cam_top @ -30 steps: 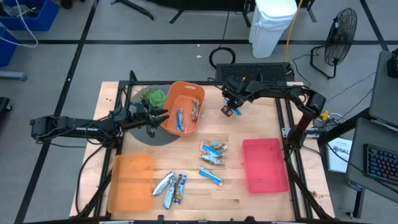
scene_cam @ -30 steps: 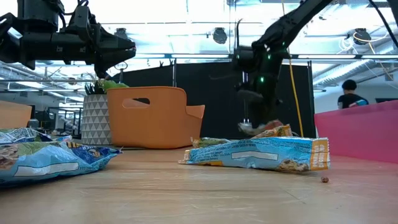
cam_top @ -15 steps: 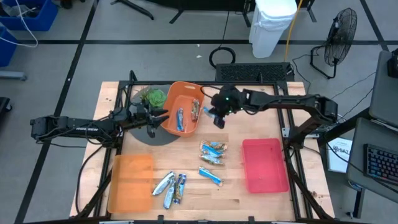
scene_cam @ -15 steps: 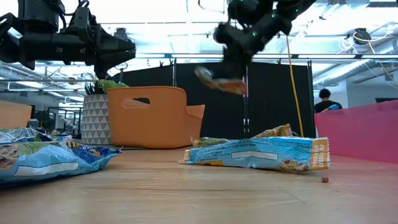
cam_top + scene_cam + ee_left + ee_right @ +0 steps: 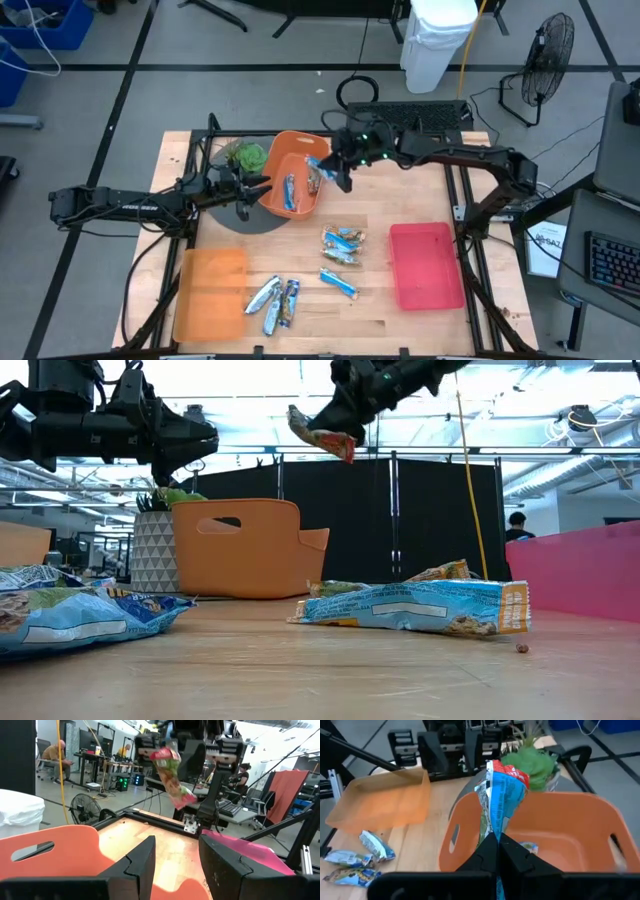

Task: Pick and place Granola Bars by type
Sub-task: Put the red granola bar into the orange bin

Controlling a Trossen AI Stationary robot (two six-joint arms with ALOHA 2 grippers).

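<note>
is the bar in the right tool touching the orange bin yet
Apart. The low view shows the bar, pinched in the right tool, hanging well above the orange bin.

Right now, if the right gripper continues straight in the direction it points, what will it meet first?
Probably the orange basket. The right gripper, shut on a granola bar, points toward it, with the potted plant behind. Depth is unclear, so it might pass just above the rim.
</note>
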